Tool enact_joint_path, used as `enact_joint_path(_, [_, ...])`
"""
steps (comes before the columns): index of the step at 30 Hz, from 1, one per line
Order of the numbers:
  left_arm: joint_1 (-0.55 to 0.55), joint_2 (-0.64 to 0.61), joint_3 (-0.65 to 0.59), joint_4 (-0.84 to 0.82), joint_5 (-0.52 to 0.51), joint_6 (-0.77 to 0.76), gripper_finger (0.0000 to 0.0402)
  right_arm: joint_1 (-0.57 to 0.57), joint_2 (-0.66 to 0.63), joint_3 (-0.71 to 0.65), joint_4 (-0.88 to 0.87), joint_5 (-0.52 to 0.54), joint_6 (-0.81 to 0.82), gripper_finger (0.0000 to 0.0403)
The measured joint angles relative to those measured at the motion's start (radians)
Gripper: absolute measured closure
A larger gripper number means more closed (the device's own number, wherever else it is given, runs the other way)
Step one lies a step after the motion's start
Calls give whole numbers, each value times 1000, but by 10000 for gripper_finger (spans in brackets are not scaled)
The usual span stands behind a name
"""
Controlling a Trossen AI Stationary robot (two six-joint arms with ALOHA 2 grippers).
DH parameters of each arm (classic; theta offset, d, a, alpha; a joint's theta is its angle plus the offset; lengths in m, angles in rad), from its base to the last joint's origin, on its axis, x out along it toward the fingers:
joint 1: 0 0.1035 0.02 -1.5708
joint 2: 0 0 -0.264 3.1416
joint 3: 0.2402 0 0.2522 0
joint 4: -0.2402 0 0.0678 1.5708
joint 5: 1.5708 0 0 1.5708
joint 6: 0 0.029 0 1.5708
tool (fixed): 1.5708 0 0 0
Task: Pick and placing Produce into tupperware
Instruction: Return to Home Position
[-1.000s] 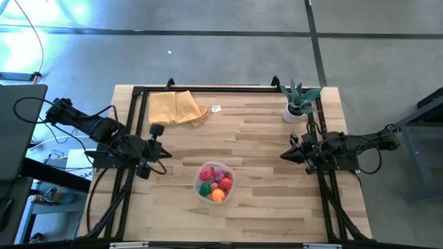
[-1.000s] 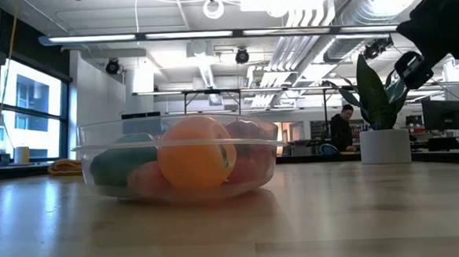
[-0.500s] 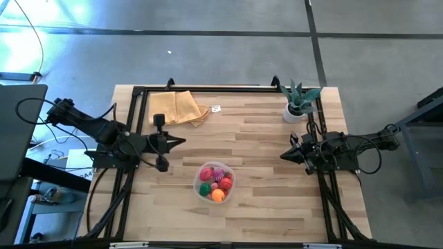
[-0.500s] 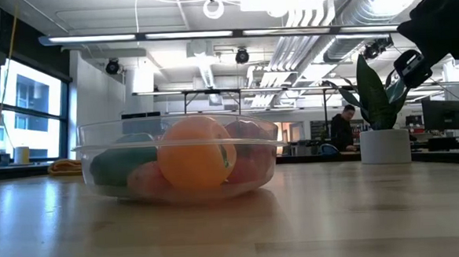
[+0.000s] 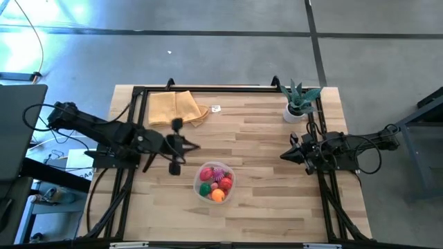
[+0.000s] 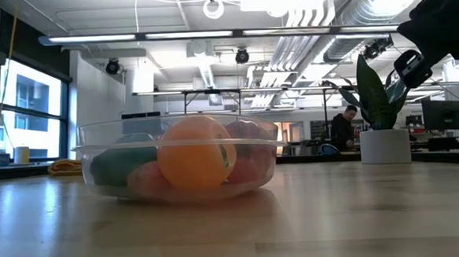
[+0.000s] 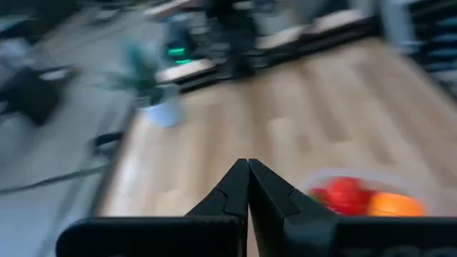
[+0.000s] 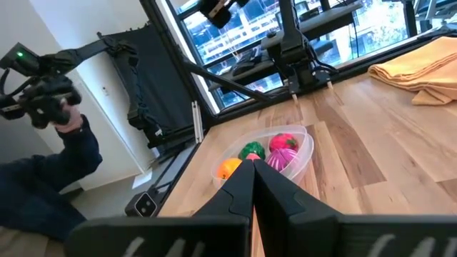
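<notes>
Left end effector (image 5: pixel 196 146) is out over the table (image 5: pixel 277 207). In its wrist cam we see the fingertips (image 7: pixel 232 193) pressed together w/ nothing btw them. The tupperware (image 5: pixel 196 181) sits near it, just ahead of the tip & a bit to one side, toward the table's front edge.

We find the produce (image 5: pixel 216 183) inside the tupperware: an orange fruit (image 6: pixel 195 152) against the front wall, w/ red & green pieces & a spiky magenta piece (image 8: pixel 283 143) behind it.

Right end effector (image 5: pixel 282 155) waits at the table's right side, fingertips (image 8: pixel 239 182) also closed & empty. The tupperware lies ahead of it but well apart, closer to the left end effector than to this one.

A yellow-tan cloth (image 5: pixel 178 108) lies beyond the left end effector, near the far edge. A potted plant (image 5: pixel 297 104) stands near the right end effector, on its far-edge side.
</notes>
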Motion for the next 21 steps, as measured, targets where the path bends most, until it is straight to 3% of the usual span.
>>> enact_joint_path(6, [13,69,-1,103,340,112,401,0,2,0,-1,0,0,402])
enact_joint_path(9, [2,76,1,127,440,151,401,0,3,0,-1,0,0,402])
enact_joint_path(11, [-15,76,1,117,439,158,401,0,4,0,0,0,0,402])
enact_joint_path(15, [-72,48,-8,96,341,196,401,0,8,0,-1,0,0,402])
enact_joint_path(18, [-116,-10,-54,101,237,199,401,0,7,0,-1,0,0,402])
enact_joint_path(21, [-131,-95,-101,151,204,212,401,0,11,0,0,-1,0,402])
